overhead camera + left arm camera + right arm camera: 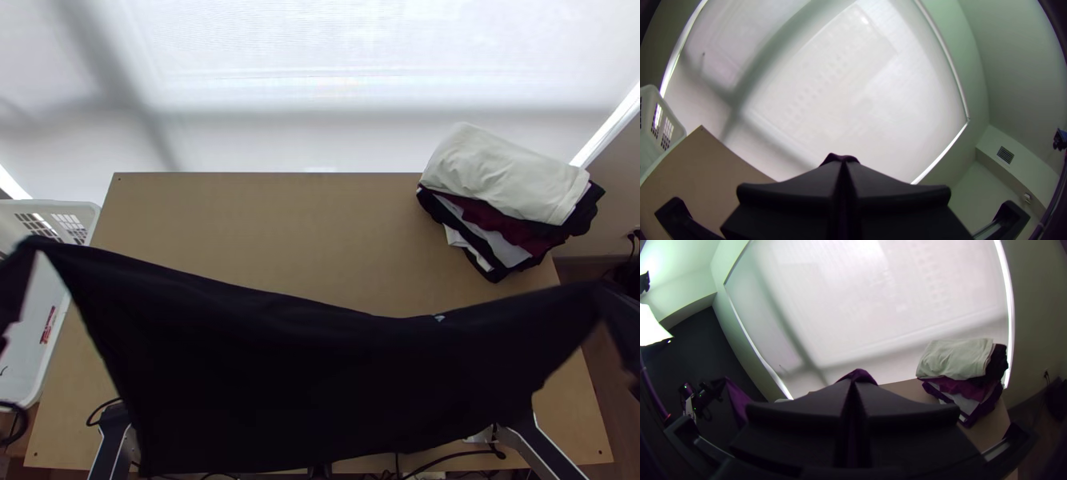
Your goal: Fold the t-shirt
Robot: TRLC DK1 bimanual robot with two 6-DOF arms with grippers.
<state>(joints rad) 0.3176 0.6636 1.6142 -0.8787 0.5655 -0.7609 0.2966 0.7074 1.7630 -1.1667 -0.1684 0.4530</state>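
The black t-shirt (304, 368) hangs stretched between the two arms, over the near part of the table, its upper edge sagging in the middle. At the left edge of the top view, my left gripper (18, 268) holds one upper corner of it. My right gripper (612, 300) holds the opposite corner at the right edge. In the left wrist view the left gripper (843, 166) is shut with a bit of dark cloth between its tips. The right gripper (854, 384) is likewise shut on cloth in the right wrist view.
A stack of folded clothes (504, 184), a white one on top, lies at the table's far right corner. Beside the left edge of the wooden table (264, 216) stands a white basket (40, 384). Cables run along the near edge.
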